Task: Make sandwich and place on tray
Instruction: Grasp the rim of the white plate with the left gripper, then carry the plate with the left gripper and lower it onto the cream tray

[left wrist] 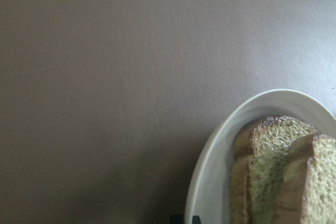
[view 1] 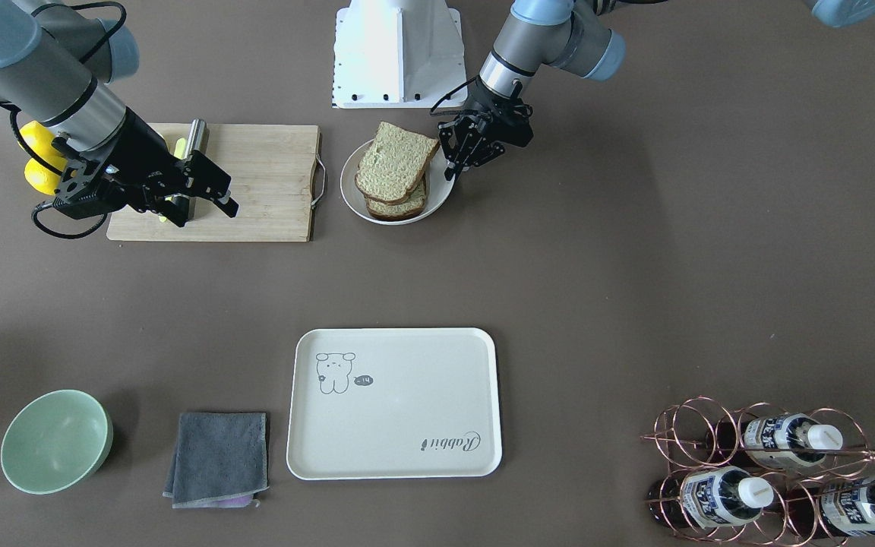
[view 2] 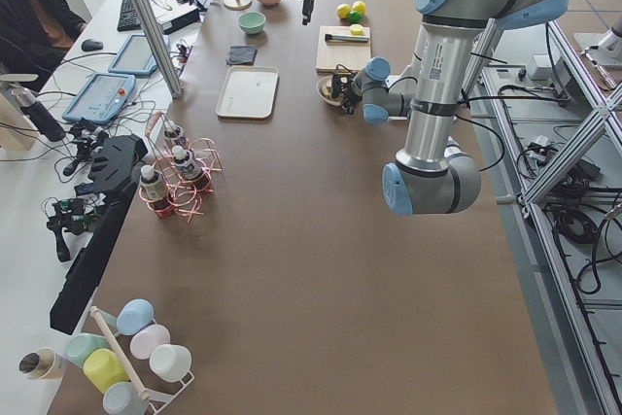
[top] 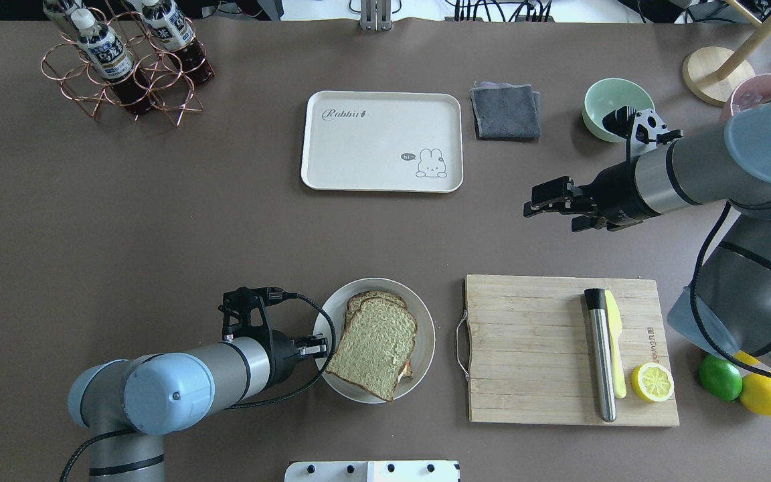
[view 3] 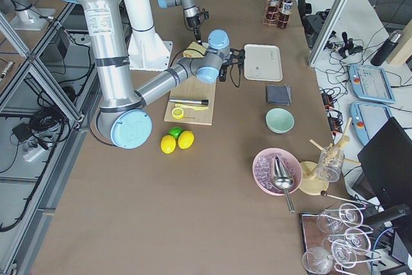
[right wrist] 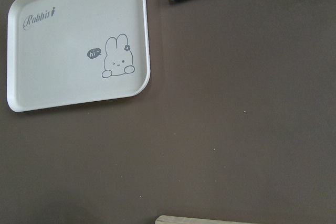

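Note:
The sandwich (top: pixel 375 345) is two stacked slices of brown-crusted bread on a round white plate (top: pixel 423 313). The egg between the slices is hidden. It also shows in the front view (view 1: pixel 396 167) and the left wrist view (left wrist: pixel 283 171). My left gripper (top: pixel 322 347) is low at the plate's left rim, shut, with its tips beside the bread; I cannot tell whether they pinch the rim. The cream tray (top: pixel 372 147) with the cartoon drawing and "Rabbit" lettering lies bare at the far middle, also in the right wrist view (right wrist: pixel 68 61). My right gripper (top: pixel 549 214) hovers open and empty above the table, between the tray and the cutting board.
A wooden cutting board (top: pixel 533 348) right of the plate holds a steel rod (top: pixel 601 355), a yellow knife and a lemon half (top: pixel 652 381). A lime and two lemons (top: pixel 720 377) lie beside it. A grey cloth (top: pixel 504 110), a green bowl (top: pixel 610 107) and a bottle rack (top: pixel 124 63) stand at the far side.

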Controlling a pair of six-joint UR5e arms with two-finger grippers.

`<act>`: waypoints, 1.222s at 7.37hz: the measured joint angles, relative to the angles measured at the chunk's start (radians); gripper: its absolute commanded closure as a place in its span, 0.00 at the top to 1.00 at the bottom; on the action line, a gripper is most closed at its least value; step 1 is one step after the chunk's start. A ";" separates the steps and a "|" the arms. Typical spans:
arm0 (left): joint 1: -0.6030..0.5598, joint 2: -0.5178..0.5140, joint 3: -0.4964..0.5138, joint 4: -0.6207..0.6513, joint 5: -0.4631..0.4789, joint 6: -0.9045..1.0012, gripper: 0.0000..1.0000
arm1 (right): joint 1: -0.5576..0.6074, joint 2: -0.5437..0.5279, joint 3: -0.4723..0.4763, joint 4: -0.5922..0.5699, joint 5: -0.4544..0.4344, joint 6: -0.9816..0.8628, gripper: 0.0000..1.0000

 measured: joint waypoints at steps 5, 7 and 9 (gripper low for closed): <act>-0.091 -0.002 -0.046 0.027 -0.117 -0.051 0.00 | 0.002 -0.017 0.022 0.000 -0.001 0.004 0.99; -0.112 -0.040 -0.046 0.050 -0.130 -0.188 0.00 | 0.004 -0.019 0.025 -0.001 -0.001 0.004 0.99; -0.139 -0.115 -0.043 0.116 -0.128 -0.336 0.00 | 0.005 -0.019 0.024 -0.001 0.000 0.001 0.99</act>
